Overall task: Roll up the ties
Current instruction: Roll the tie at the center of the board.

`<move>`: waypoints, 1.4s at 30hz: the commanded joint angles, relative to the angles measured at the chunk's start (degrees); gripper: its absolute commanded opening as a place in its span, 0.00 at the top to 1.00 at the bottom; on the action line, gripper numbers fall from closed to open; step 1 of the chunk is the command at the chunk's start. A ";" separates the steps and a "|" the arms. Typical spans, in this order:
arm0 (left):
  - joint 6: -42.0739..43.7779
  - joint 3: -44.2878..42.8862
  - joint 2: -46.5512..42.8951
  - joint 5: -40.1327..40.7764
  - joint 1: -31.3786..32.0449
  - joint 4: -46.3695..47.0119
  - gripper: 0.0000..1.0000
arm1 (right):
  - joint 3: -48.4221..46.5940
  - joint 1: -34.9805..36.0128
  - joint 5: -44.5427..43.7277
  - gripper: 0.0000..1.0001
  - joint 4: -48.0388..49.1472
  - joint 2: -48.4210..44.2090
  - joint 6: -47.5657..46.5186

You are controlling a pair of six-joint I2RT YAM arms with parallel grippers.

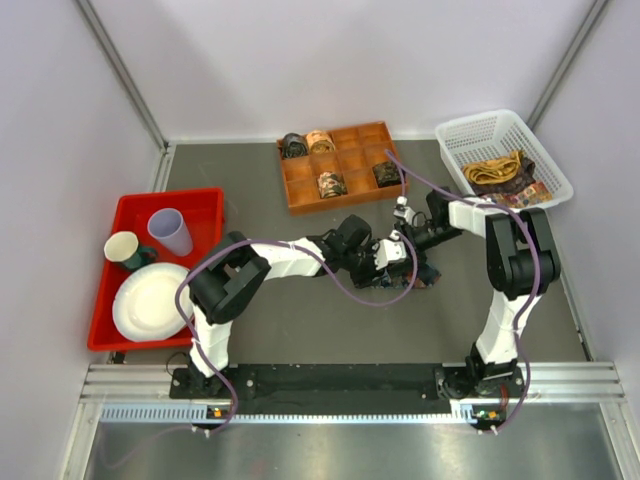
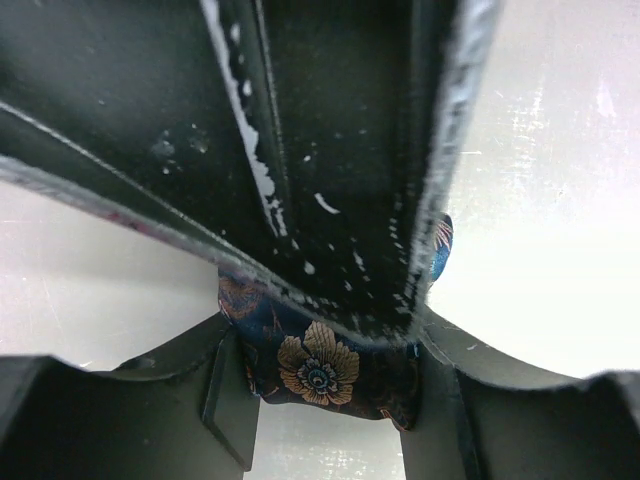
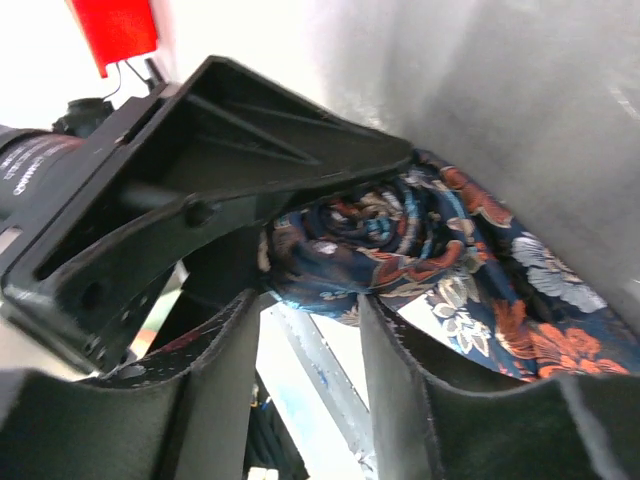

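I see four coiled ties [image 1: 331, 184] sitting in separate compartments of the wooden divided tray [image 1: 302, 190]. The white basket [image 1: 470, 126] holds loose gold-brown ties [image 1: 497, 172]. The red tray [image 1: 196, 206] carries a plate [image 1: 150, 300], a cup [image 1: 170, 232] and a mug [image 1: 124, 250]. At the table's centre, my left gripper [image 2: 325, 372] is clenched on the half-rolled floral tie [image 3: 350, 240]. The right gripper [image 3: 310, 300] sits at the coil, and I cannot tell its grip. The unrolled tail lies flat, running rightward from the coil.
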State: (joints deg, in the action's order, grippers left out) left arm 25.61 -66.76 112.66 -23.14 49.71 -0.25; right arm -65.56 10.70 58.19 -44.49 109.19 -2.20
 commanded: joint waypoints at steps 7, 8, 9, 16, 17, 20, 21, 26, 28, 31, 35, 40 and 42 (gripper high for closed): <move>0.59 2.08 6.96 3.45 1.79 -11.17 0.80 | -0.45 1.52 -4.05 0.73 5.91 3.22 1.32; 0.59 1.99 7.13 3.19 1.79 -11.26 0.80 | -0.45 1.52 -4.05 0.86 5.91 3.40 1.32; 0.50 1.73 7.22 3.01 1.88 -11.35 0.79 | -0.53 1.52 -4.23 0.94 5.56 3.66 1.23; 0.15 1.37 6.78 1.43 1.79 -11.27 0.67 | 0.26 1.43 -8.27 1.00 5.38 2.79 0.18; 0.15 1.72 5.82 0.90 1.70 -10.65 0.62 | 0.26 1.43 -8.97 1.00 5.38 2.87 0.09; 0.67 3.91 3.45 -2.52 1.26 -6.71 0.56 | 0.35 1.34 -11.17 1.00 5.82 3.05 0.52; 0.76 4.70 3.01 -3.57 1.09 -5.56 0.51 | 0.35 1.26 -11.87 1.00 5.90 3.05 0.70; 1.29 4.10 3.09 -8.50 0.74 -0.46 0.48 | -0.01 0.90 -13.02 1.00 5.91 3.66 1.58; 1.55 2.70 4.05 -9.21 0.82 -0.19 0.55 | -0.36 0.82 -13.20 1.00 5.82 3.93 1.76; 1.90 1.02 6.08 -9.47 0.82 -1.24 0.72 | -1.41 0.55 -9.51 1.00 3.63 3.93 0.53; 1.64 3.47 6.26 -7.98 0.82 -1.16 0.80 | -0.45 -2.87 -7.48 0.60 2.48 0.77 0.62; 1.20 6.03 5.90 -5.87 1.00 -1.42 0.80 | -0.01 -4.11 -6.17 0.45 -0.51 -1.52 -0.53; 1.29 6.47 5.81 -5.78 1.00 -1.59 0.80 | 0.08 -4.11 -4.94 0.44 0.28 -0.91 0.17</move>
State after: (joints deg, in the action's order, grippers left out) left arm 26.70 -64.69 113.54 -29.56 48.38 5.89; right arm -65.63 6.98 52.14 -44.99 110.74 -0.97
